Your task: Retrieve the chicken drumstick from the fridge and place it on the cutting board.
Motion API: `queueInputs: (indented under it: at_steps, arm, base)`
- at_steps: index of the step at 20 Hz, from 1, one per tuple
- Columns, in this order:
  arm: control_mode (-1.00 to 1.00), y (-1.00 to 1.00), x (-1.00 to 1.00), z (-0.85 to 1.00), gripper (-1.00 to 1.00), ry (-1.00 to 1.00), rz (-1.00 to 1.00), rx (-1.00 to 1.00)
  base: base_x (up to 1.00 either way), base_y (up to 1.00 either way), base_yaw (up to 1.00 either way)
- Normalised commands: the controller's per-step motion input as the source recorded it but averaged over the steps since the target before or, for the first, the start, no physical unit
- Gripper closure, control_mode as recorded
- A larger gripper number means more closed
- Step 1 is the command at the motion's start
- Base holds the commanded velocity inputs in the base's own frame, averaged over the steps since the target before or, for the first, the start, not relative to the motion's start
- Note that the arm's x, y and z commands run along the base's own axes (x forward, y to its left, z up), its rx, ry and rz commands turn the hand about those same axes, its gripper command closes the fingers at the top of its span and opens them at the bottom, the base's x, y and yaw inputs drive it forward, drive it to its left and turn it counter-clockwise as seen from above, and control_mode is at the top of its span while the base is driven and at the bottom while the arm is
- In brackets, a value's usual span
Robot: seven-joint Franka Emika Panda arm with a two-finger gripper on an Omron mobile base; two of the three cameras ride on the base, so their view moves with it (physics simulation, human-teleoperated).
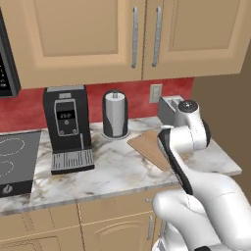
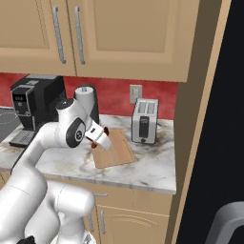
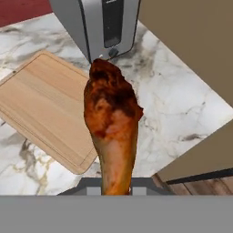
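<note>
- Chicken drumstick point(image 3: 111, 123) is clamped in the gripper point(image 2: 96, 141); in hand view the narrow end sits down betw. the finger tips, and the thick dark-brown end sticks out away from the hand.
- In right base view a small dark-red bit of the meat point(image 2: 106, 129) is seen at the gripper, which is held above the near left part of the cutting board point(image 2: 112, 150).
- The drumstick is held in the air, clear of the board; not yet set down.
- Cutting board point(image 3: 43, 102) lies flat on the marble counter point(image 3: 182, 109) below the hand, to the left of the meat in hand view; one rounded corner is seen just beside the drumstick's lower part.
- Silver toaster point(image 3: 98, 25) stands beyond the drumstick tip, just past the board's far edge; also seen in right base view point(image 2: 144, 120).
- Further off from the hand: paper towel roll point(image 1: 115, 115) and black coffee machine point(image 1: 67, 128) stand against the red backsplash.
- Fridge point(image 2: 221, 119) is seen as a tall black mass at the right edge, w/ a grey bar handle point(image 2: 228, 219) low down.
</note>
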Motion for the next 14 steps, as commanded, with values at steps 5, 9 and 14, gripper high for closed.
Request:
queueInputs:
  at_steps: [5,9,14]
  arm:
    - [-1.0,-0.1,0.42,-0.39,1.0,0.15,0.0,0.04]
    - [-1.0,0.0,0.23,-0.37,1.0,0.02,0.0,0.15]
    - [-1.0,0.0,0.28,-0.4,1.0,0.0,0.01,0.17]
  base:
    - [0.0,0.0,0.0]
    - [0.0,0.0,0.0]
    - [0.0,0.0,0.0]
